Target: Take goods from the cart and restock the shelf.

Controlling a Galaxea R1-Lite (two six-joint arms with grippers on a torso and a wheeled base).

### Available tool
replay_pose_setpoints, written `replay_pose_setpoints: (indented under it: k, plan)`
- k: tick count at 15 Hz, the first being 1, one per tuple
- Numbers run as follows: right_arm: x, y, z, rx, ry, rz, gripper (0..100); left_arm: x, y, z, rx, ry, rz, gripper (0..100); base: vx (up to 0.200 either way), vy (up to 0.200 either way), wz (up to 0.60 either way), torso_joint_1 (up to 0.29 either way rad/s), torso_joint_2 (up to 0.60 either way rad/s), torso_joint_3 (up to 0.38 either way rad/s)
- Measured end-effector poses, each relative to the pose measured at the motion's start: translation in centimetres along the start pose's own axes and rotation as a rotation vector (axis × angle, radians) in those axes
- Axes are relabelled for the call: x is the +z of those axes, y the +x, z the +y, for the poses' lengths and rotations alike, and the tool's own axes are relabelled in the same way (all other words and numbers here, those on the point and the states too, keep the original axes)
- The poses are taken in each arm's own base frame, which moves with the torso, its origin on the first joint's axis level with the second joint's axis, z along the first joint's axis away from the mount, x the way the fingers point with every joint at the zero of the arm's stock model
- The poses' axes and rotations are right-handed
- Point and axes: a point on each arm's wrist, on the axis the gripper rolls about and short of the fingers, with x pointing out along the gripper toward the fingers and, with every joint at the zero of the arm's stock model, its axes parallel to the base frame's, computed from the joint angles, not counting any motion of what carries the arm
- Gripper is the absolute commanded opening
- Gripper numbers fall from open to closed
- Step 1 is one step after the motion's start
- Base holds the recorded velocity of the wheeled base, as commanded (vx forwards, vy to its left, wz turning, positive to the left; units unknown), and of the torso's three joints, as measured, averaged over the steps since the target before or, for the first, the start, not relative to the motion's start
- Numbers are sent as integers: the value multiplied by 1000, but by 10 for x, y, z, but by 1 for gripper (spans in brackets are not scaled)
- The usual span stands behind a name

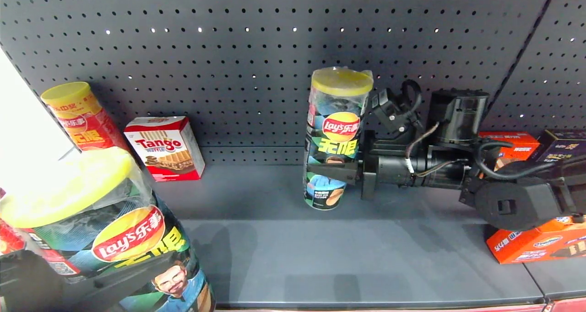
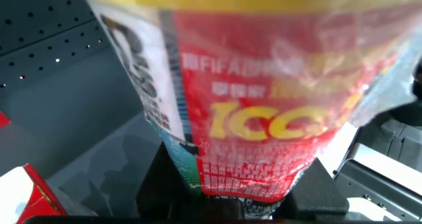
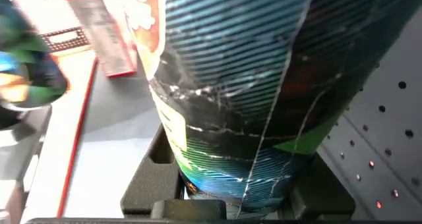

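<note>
- Chip can [image 1: 336, 138], tall with a yellow plastic lid, stands upright on the grey shelf [image 1: 343, 252]; your right gripper [image 1: 330, 170] clamps its lower half from the side.
- Low on your left in the head view, your left gripper [image 1: 91, 280] holds a second chip can [image 1: 114, 238], film-wrapped.
- A red can [image 1: 80, 117] and a wafer box [image 1: 167, 147] sit by the pegboard [image 1: 229, 51]; orange cartons [image 1: 535, 245] lie at right.
- Left wrist view: black fingers [image 2: 158, 181] press both sides of the second chip can [image 2: 264, 118].
- Right wrist view: fingers [image 3: 148, 184] hug the chip can's [image 3: 250, 85] crinkled striped wrap.

3 yellow-lidded chip cans [image 1: 338, 138] [image 1: 80, 117] [image 1: 114, 238], 1 wafer box [image 1: 167, 147], 2 orange boxes [image 1: 526, 140] [image 1: 526, 248], 1 dark box [image 1: 565, 149]
</note>
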Motion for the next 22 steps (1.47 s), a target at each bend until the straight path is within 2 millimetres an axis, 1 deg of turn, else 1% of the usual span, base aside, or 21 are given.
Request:
replay_pose_setpoints:
  k: [4, 6, 8, 10, 14, 18, 22]
  plan:
    - [0, -10, 43, 5, -13, -12, 0, 0, 0, 0, -1, 1, 0, 0, 0, 0, 0, 0, 0, 0]
    - [-7, -13, 60, 16, -14, -14, 0, 0, 0, 0, 0, 0, 0, 0, 0, 0, 0, 0, 0, 0]
    - [-20, -17, 70, 31, 1, 4, 0, 0, 0, 0, 0, 1, 0, 0, 0, 0, 0, 0, 0, 0]
    - [-31, -20, 74, 32, 7, 13, 0, 0, 0, 0, 0, 1, -1, 0, 0, 0, 0, 0, 0, 0]
    - [-49, -21, 72, 20, 28, 45, 0, 0, 0, 0, 3, 1, -1, 0, 0, 0, 0, 0, 0, 0]
    - [-58, -18, 70, 18, 41, 66, 0, 0, 0, 0, 3, 1, -2, 0, 0, 0, 0, 0, 0, 0]
    - [-60, -15, 69, 20, 42, 70, 0, -1, 0, 0, 3, 0, 1, 0, 0, 0, 0, 0, 0, 0]
